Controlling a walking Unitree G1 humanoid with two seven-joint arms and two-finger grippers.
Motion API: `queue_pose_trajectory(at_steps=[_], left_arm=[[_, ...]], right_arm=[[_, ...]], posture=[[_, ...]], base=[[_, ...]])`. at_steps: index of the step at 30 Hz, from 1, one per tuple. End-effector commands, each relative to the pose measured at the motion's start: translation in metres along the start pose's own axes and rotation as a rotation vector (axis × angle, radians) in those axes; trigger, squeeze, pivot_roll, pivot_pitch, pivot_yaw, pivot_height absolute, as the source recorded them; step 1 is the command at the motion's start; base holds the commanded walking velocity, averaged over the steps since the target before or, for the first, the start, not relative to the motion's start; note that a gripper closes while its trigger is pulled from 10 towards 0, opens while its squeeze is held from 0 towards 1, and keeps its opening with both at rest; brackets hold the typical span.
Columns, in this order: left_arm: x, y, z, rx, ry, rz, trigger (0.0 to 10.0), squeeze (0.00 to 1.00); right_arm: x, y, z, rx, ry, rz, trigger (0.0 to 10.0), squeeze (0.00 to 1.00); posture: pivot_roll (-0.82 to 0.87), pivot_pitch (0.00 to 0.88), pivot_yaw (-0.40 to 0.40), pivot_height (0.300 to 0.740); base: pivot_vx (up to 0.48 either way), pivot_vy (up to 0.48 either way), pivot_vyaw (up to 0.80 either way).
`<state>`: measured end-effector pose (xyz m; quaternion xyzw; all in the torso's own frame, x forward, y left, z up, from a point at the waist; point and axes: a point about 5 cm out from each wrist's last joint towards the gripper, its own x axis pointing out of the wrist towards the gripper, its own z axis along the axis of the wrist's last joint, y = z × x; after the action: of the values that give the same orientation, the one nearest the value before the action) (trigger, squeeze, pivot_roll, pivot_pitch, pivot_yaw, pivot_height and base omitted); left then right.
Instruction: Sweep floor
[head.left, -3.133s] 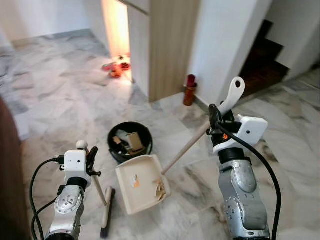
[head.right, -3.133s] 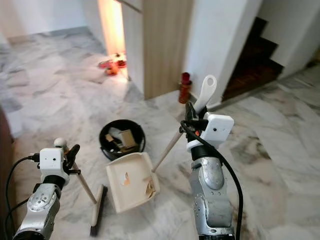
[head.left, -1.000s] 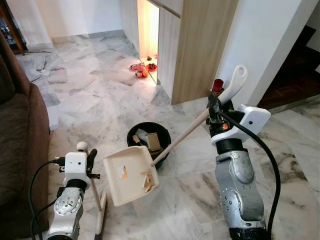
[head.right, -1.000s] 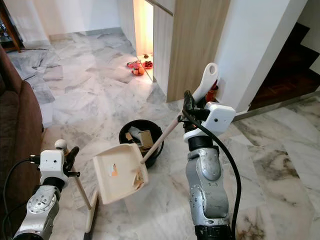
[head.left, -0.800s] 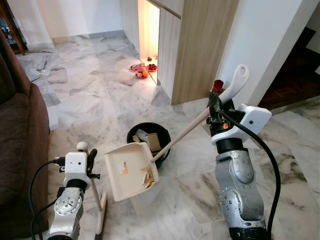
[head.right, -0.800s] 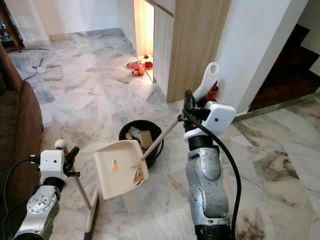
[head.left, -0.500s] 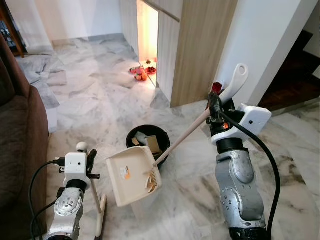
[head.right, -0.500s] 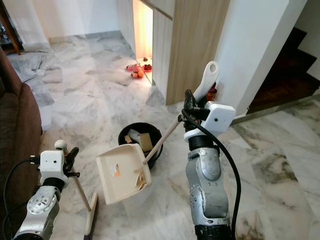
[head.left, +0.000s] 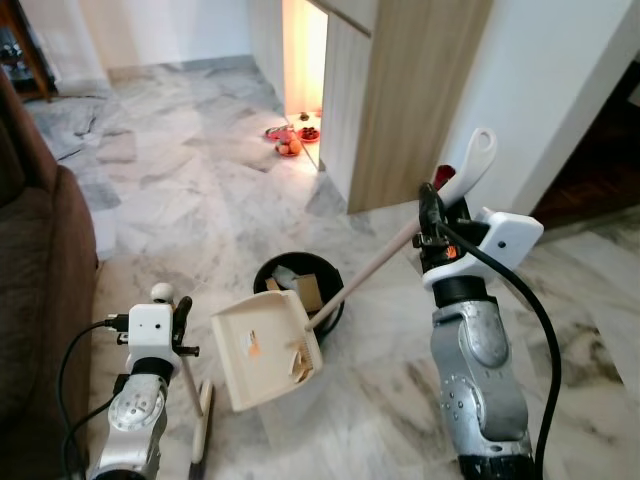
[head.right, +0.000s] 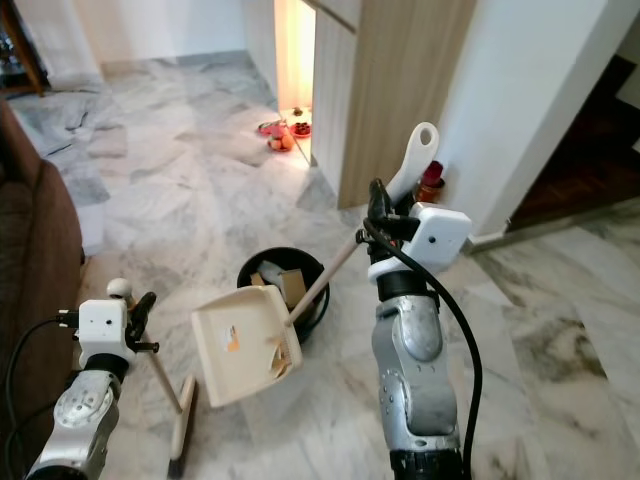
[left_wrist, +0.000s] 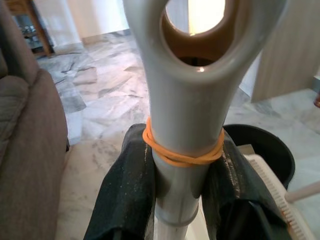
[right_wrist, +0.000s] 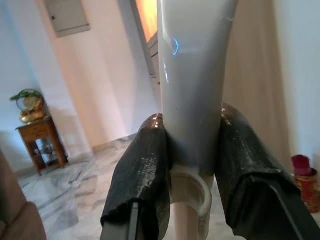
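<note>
While the dustpan (head.left: 265, 347) hangs tilted above the marble floor (head.left: 200, 220), just in front of the black bin (head.left: 298, 283), some scraps lie against its lower edge. Its long handle (head.left: 375, 268) rises to the right gripper (head.left: 430, 215), whose fingers (right_wrist: 145, 175) are closed tight on the grey grip. The left gripper (head.left: 180, 318) clamps the broom (head.left: 198, 420) by its handle top, with the brush head on the floor beside the brown sofa (head.left: 35, 290).
</note>
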<state>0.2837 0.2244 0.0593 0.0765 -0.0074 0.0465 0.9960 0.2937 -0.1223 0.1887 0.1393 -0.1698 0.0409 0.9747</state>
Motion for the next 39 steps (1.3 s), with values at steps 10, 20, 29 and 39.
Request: queue_pose_trajectory(at_steps=[10,20,29,39], left_arm=[[0.0007,0.0041,0.0032,0.009,-0.017,0.014,10.0,0.0],[0.0015,0.0034,0.0036,0.008,-0.02,0.013,10.0,0.0],[0.0017,0.0028,0.0038,0.007,-0.021,0.01,10.0,0.0],[0.0017,0.0032,0.0039,0.006,-0.022,0.013,10.0,0.0]], right_arm=[[0.0024,0.0106,0.0117,0.081,-0.064,0.043,10.0,0.0],[0.0031,0.0101,0.0132,0.102,-0.074,0.043,10.0,0.0],[0.0029,0.0114,0.014,0.111,-0.073,0.053,10.0,0.0],[0.0049,0.0124,0.0178,0.099,-0.087,0.066,10.0,0.0]], posture=[[0.02,0.0,-0.041,0.74],[0.02,0.0,-0.041,0.74],[0.02,0.0,-0.043,0.74],[0.02,0.0,-0.044,0.74]], base=[[0.311,0.0,0.05],[0.292,0.0,0.0],[0.262,0.0,0.0],[0.247,0.0,0.23]])
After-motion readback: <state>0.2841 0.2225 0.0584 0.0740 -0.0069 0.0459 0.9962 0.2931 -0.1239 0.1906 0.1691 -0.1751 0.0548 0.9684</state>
